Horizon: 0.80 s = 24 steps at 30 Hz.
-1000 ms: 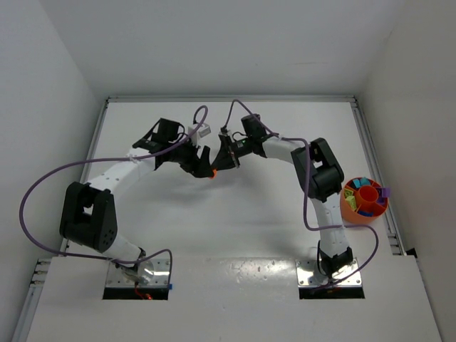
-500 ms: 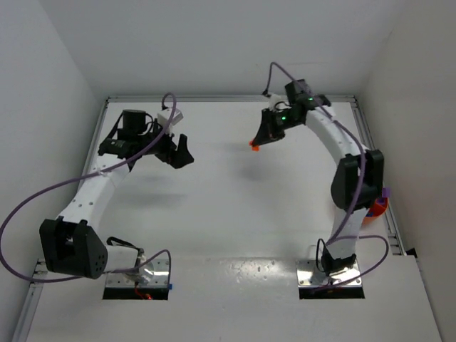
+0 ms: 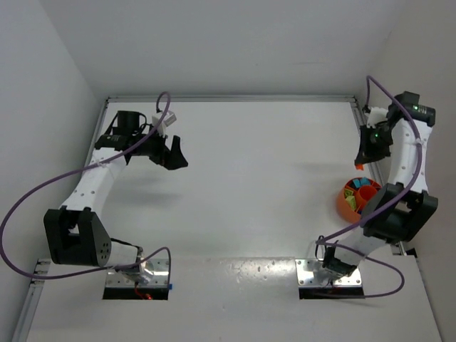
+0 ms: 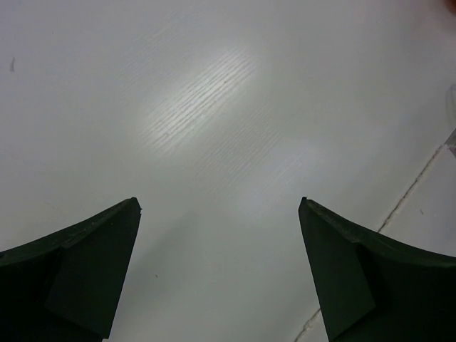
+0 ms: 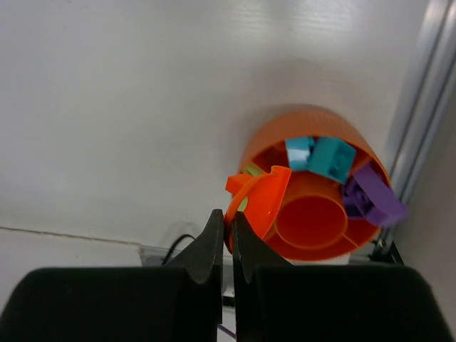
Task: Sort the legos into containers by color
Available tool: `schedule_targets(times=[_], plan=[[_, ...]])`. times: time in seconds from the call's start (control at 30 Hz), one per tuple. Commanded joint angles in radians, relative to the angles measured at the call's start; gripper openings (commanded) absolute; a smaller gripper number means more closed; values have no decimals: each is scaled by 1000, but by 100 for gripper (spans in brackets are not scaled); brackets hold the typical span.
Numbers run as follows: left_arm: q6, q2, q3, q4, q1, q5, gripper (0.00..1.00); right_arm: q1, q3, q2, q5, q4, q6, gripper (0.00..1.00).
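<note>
**Grip on orange brick (image 5: 258, 198) by right gripper (image 5: 226, 216), close to bowl (image 5: 313, 121)**

The jaws of the right gripper were pressed fully together on one orange brick, which was pinched by its edge at the very tips. In the right wrist view this brick appeared in front of the left part of the orange bowl and covered a piece of the rim and of the central cup (image 5: 313, 221). The bowl stood on the white table (image 3: 263, 185) at its right edge, just beside the metal rail (image 5: 413, 107). In its ring compartments lay two cyan bricks (image 5: 324, 155) on the far side, purple bricks (image 5: 370, 198) on the right, and a bit of lime green (image 5: 251, 171) behind the held brick. In the top view the right arm hid a part of the bowl, and the gripper was raised on the far side of it. The left gripper (image 4: 219, 203) was well apart, over the left side of the table. Its jaws were spread wide with nothing in them, and the white table surface showed between its fingers.
</note>
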Motion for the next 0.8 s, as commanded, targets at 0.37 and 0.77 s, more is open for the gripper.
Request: schedule_targets(times=[0.37,0.77], plan=[[38,12,83,-94,28,67,100,-226,-217,-135,40,-120,-177,0],[38,21,83,-103,28,67,100,-324,-247,-32,-55,-120,-240,0]])
